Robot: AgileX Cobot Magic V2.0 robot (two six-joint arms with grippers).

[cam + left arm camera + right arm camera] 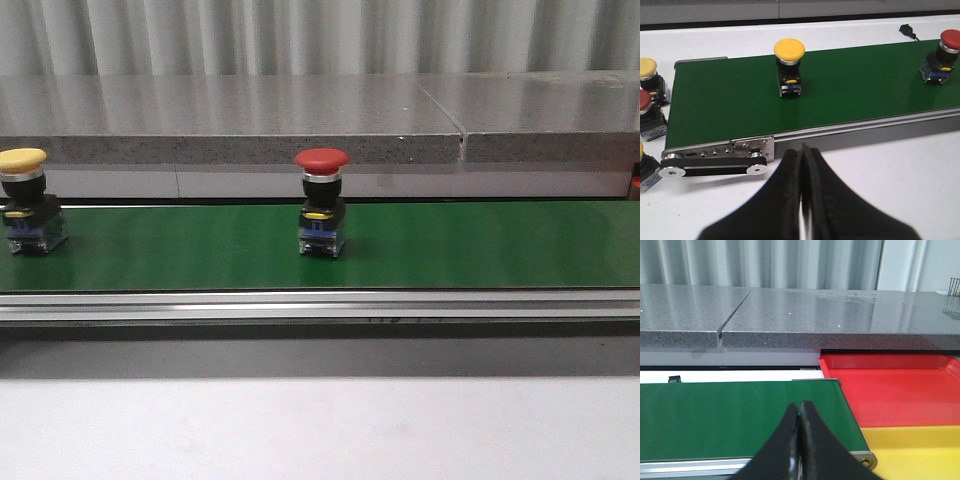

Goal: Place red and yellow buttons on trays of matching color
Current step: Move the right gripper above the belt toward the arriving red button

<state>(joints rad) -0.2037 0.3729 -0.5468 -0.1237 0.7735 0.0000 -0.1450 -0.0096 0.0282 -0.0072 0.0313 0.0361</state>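
Note:
A red button [321, 160] stands upright on the green conveyor belt [470, 245] near the middle of the front view. A yellow button [22, 160] stands on the belt at the far left. The left wrist view shows both: the yellow button [789, 49] mid-belt and the red button [950, 39] farther along. My left gripper [802, 150] is shut and empty, over the white table short of the belt. My right gripper [800, 406] is shut and empty, over the belt's end. Beside that end lie the red tray [895, 390] and the yellow tray [920, 452].
Spare buttons wait on the table at the belt's start: a yellow one [647, 67], a red one [644, 100] and another partly cut off [646, 172]. A grey stone ledge [300, 120] runs behind the belt. A metal rail [320, 305] edges its front.

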